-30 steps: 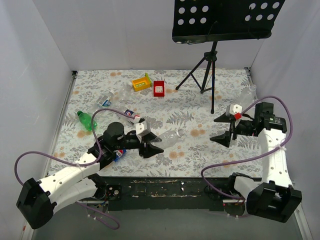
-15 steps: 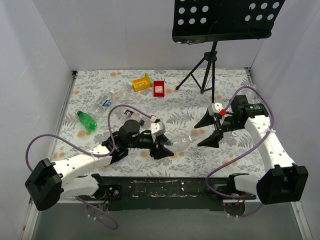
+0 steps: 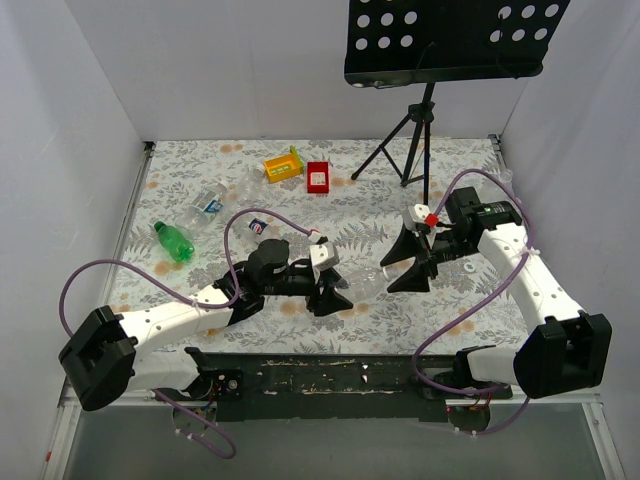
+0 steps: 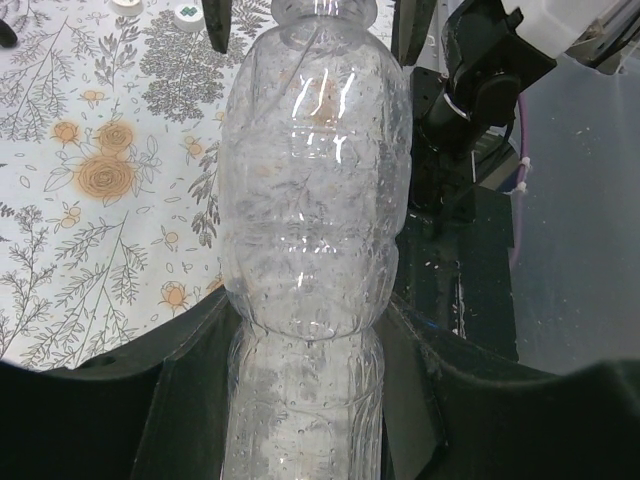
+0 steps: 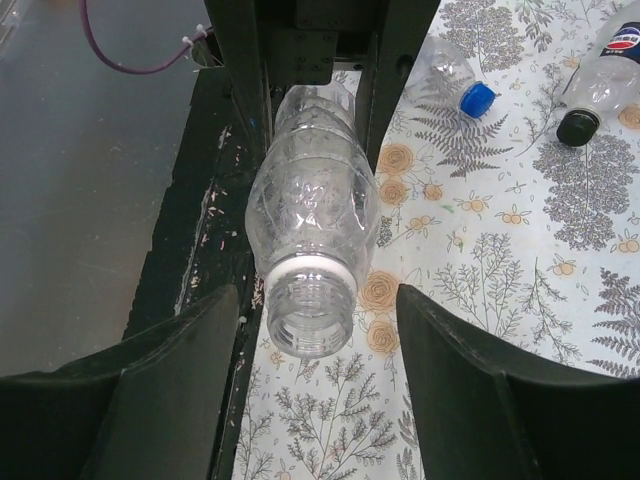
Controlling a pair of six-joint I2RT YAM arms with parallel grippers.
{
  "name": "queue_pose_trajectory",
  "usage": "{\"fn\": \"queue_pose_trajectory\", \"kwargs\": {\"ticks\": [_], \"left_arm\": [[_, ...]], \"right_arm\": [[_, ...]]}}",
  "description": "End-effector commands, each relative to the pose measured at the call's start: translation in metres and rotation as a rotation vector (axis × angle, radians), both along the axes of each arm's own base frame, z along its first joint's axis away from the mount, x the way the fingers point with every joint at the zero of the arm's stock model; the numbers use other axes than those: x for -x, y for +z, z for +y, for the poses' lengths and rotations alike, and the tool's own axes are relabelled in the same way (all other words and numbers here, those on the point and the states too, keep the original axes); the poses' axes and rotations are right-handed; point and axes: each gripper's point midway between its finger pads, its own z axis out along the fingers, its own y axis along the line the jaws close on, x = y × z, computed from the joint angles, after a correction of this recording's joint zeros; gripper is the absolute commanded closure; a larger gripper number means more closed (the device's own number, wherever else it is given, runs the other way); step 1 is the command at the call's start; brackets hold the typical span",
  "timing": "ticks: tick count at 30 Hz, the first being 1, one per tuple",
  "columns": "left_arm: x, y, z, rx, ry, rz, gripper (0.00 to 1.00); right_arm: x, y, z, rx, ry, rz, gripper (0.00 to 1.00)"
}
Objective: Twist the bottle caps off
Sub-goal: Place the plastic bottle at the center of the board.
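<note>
Near the table's front edge, midway along: clear bottle [image 5: 315, 210] clamped tight around its body by left gripper [image 3: 330, 295]. Bare threaded mouth sitting between right gripper's [image 3: 397, 268] part-spread fingers, touching neither; nothing gripped there. Blue cap [image 5: 478, 98] and black cap [image 5: 577, 127] screwed on other bottles lying flat past the left gripper toward the table's left edge, well apart from both grippers.
</note>
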Motion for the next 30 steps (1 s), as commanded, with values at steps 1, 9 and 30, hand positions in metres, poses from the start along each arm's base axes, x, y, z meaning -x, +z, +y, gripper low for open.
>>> {"fn": "queue_pose_trajectory", "kwargs": {"ticks": [1,9,30], "left_arm": [[-0.009,0.019,-0.006,0.039,0.029,-0.055,0.87],[-0.012,0.015,-0.006,0.030,0.040,-0.054,0.87],[-0.019,0.019,-0.004,0.040,0.092,-0.053,0.55]], "right_arm": [[-0.002,0.017,0.004,-0.030,0.000,-0.018,0.32],[-0.004,0.016,0.005,-0.028,-0.008,0.012,0.50],[-0.009,0.010,0.002,0.027,-0.039,0.018,0.99]]}}
